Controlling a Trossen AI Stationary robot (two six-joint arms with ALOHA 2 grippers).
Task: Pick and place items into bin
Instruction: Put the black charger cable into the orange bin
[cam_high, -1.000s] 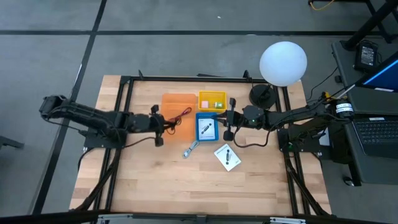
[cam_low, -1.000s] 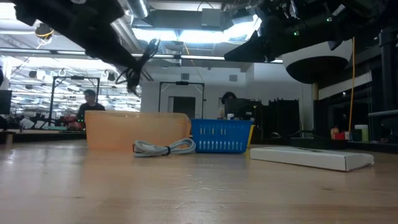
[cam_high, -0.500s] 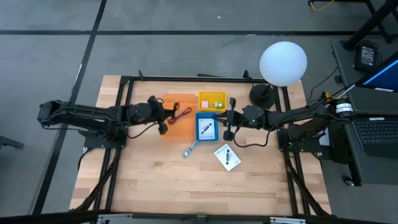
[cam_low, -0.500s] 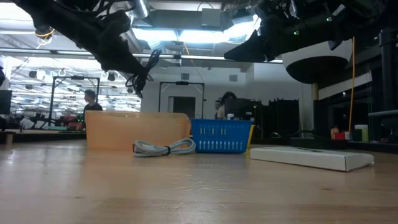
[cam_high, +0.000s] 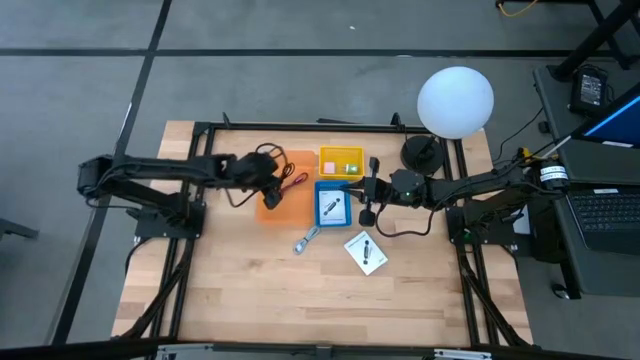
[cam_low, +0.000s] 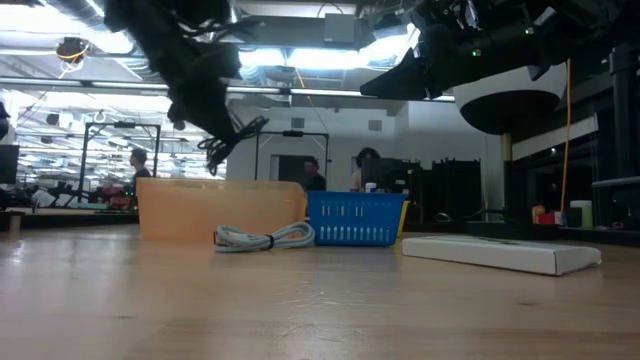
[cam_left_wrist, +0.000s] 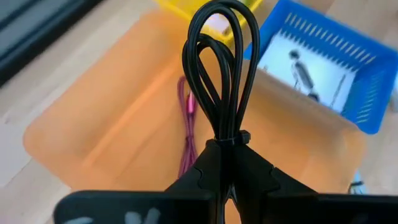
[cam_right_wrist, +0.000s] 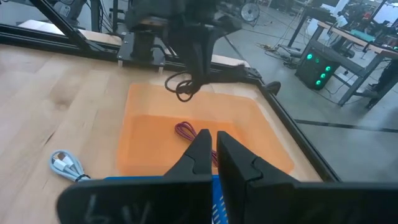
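My left gripper is shut on a coiled thin black cable above the left part of the orange bin. A thin red cable lies on the orange bin's floor. One white card lies in the blue basket, and another lies flat on the table. A silver-blue coiled piece lies on the wood in front of the bins. Tiny pink and green pieces sit in the yellow bin. My right gripper is shut and empty, above the blue basket's right side. My left gripper pinches the black cable's bundle between its two fingers at the tied end. The loops stick out past the fingertips. The cable is lifted clear, above the orange bin; in the low view it hangs slanting down from the gripper.
The three bins stand close together at the table's far middle. A black lamp base with a white globe stands at the far right. A dark frame rail runs along the far edge. Bare wood lies toward the near edge.
My left gripper has carried the black cable toward the table's far edge, from beside the orange bin to above it, and has come down a little. It stays shut on the cable.
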